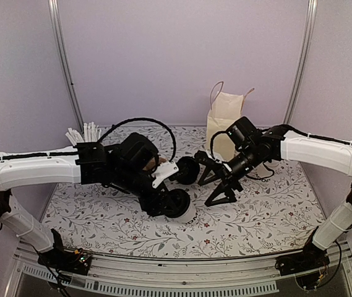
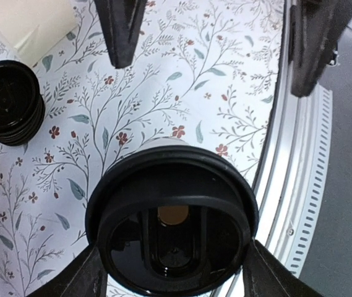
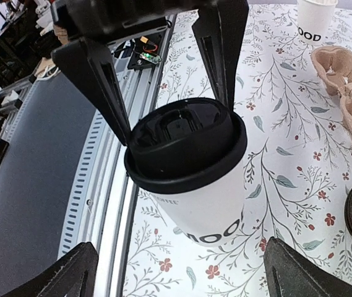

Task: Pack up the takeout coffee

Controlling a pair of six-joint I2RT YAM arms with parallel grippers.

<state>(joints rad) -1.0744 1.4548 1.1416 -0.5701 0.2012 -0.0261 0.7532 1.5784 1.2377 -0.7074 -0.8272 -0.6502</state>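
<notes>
Fingers [image 2: 86,275] of the left gripper [image 2: 174,258], seen from its own wrist, press against opposite sides of the black lid [image 2: 172,216], pinching the coffee cup [image 3: 195,185] at its top only. The cup is apparently tilted and held in the air above the flowered table [image 1: 274,210], close to the metal rail [image 2: 299,204] at the near edge. Nearby, the right gripper [image 1: 205,190] is spread wide and holds nothing, its fingertips facing the cup.

Hazards:
- (a) A hold on the lid alone may let the lid pop off, or the paper body slide free, while the cup is raised.
- (b) A harder squeeze may buckle the rim and spill the drink.
- (c) A sideways nudge from the right gripper may tip the cup toward the rail.

The paper bag [image 1: 224,120] stands at the back of the table, well apart from the cup. A stack of spare lids [image 2: 7,102] lies between them.
</notes>
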